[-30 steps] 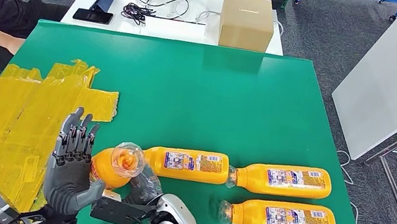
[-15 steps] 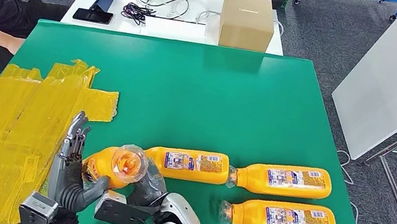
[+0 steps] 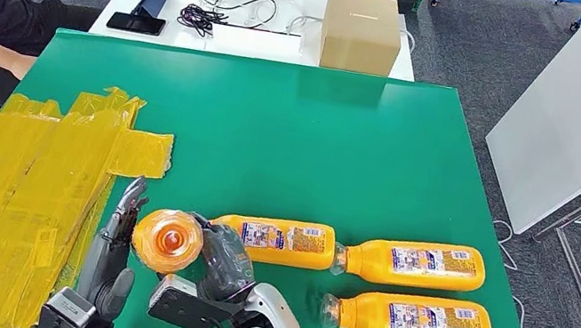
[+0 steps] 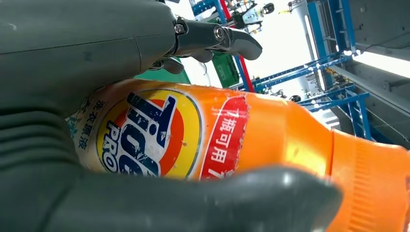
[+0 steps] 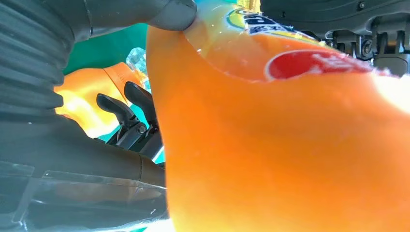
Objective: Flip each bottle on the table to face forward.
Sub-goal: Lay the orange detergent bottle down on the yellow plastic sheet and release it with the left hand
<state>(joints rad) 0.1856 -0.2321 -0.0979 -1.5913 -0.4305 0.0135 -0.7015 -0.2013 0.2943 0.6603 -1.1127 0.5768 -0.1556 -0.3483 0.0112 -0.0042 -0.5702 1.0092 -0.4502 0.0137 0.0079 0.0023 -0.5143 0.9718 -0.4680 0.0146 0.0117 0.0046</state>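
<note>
Bottle [image 3: 168,241], now tipped so its round end faces the camera, raised just left of the three bottles [image 3: 284,241] lying on the green table [image 3: 318,142]. Held by the right hand only: left hand [image 3: 114,246] closer in against its side than before, right hand [image 3: 223,262] wrapped around it. Turn probably half done; label side not yet forward.

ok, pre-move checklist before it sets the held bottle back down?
1. Left hand on held bottle: ok, thumb and fingers are open alongside it in the left wrist view.
2. Right hand on it: ok, thumb presses the body.
3. Cap on: ok, orange cap in place.
4. Logo side facing forward: cannot tell.
5. Bare table to set it on: ok.
6. Three lying bottles apart from the hands: ok.
</note>
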